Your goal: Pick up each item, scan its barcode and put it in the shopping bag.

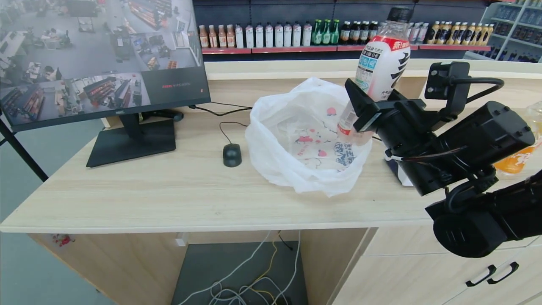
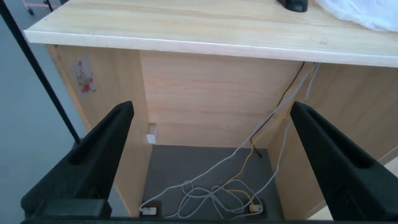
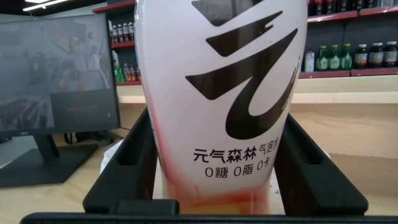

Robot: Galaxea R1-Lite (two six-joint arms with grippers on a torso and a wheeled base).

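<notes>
My right gripper [image 1: 360, 112] is shut on a tall drink bottle [image 1: 379, 63] with a white-and-red label and a dark cap, held upright over the right rim of the white shopping bag [image 1: 305, 140]. The bag lies open on the wooden counter [image 1: 127, 190], a pink and blue print on it. In the right wrist view the bottle [image 3: 221, 93] stands between my two black fingers [image 3: 127, 162]. My left gripper [image 2: 211, 162] is open, low down in front of the counter's edge, facing the cable space under it, with nothing between its fingers.
A monitor [image 1: 97, 59] stands at the counter's left, a black mouse [image 1: 232, 154] beside the bag. An orange drink bottle [image 1: 518, 159] and a white carton [image 1: 400, 171] lie at the right behind my arm. Cables [image 2: 217, 186] hang under the counter.
</notes>
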